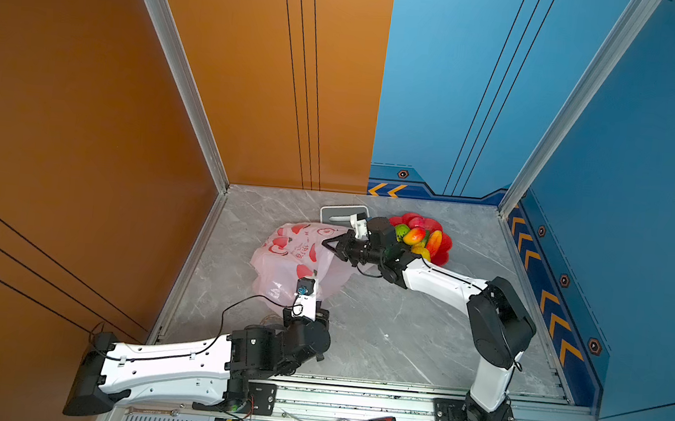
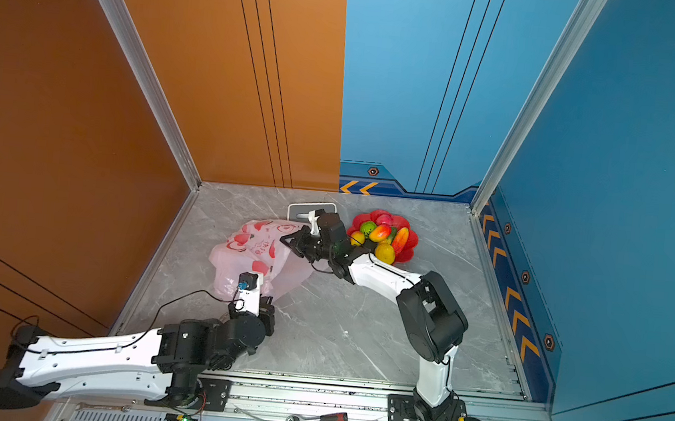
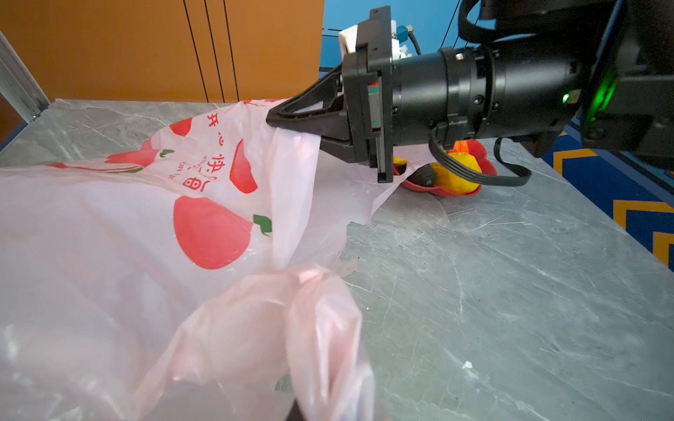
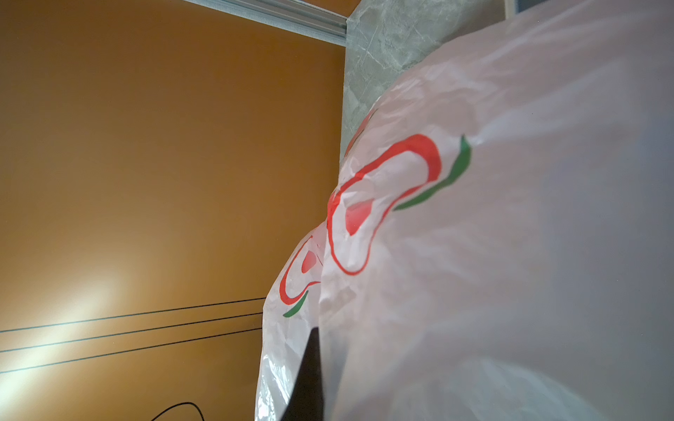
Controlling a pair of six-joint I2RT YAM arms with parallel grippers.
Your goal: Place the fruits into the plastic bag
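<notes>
the left gripper (image 3: 293,413) is almost hidden under plastic, but a bunched handle is gathered tight and runs down into its jaws, so it looks clenched on the near side of the plastic bag (image 1: 290,257). the bag spreads out ahead of its tips, crumpled and slack on the table (image 1: 379,327). at the far side of the bag, the right gripper (image 1: 325,244) has its jaws pinched together on the upper edge of the film, holding that edge raised off the table. the step in hand seems to be opening the bag's mouth. to do it well, the two grips should probably draw apart and upward slowly, since the film is thin and could slip out or tear. it matters too that each pinch holds a single layer, which cannot be told from here, or the mouth will stay shut. the opening should end up facing the arm that will fetch. the bag looks empty, with no fruit shape showing through the pale film. none of the fruits (image 1: 415,235) has gone in. they sit heaped in a red dish (image 1: 445,250) just behind the right gripper's wrist, green, yellow-red and yellow ones, with a dark one low in the pile. a flat grey board with a white rim lies close beside that wrist.
</notes>
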